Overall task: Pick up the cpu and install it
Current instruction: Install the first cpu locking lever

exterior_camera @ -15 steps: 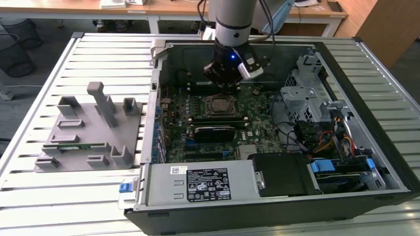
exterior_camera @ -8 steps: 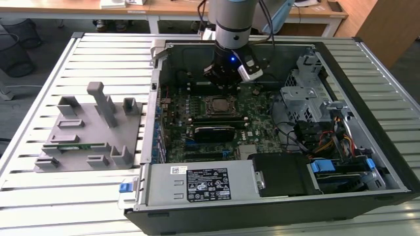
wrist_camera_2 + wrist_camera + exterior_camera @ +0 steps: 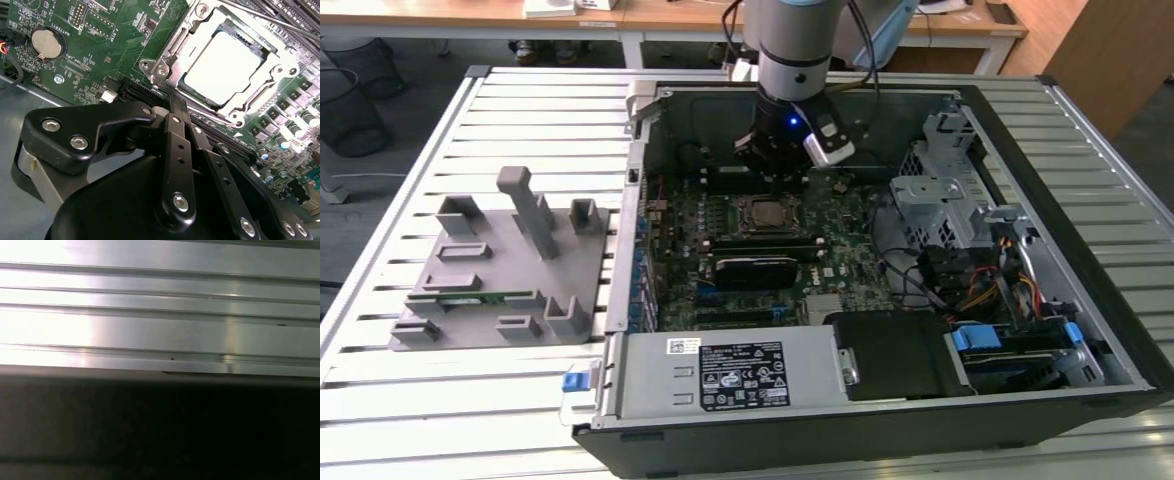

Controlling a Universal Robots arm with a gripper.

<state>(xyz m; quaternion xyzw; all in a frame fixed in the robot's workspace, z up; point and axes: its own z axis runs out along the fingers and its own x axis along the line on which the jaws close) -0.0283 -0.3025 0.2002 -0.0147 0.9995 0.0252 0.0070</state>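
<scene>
On the slatted table [image 3: 520, 400], the cpu [image 3: 223, 67] is seated in its socket [image 3: 167, 60]; the gripper [image 3: 175, 102] is pinched together, empty, just beside it.

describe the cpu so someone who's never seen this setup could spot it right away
Start at the open computer case and find the green motherboard on its floor. Near the board's middle, just below the gripper, sits a metal-framed socket. The cpu is the flat, plain silvery-white square lying inside that frame, unlike the component-studded green board around it.

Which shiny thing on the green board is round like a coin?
The coin battery in the second wrist view. It is a round silver disc, while the cpu in its metal-framed socket is square and white-silver.
</scene>
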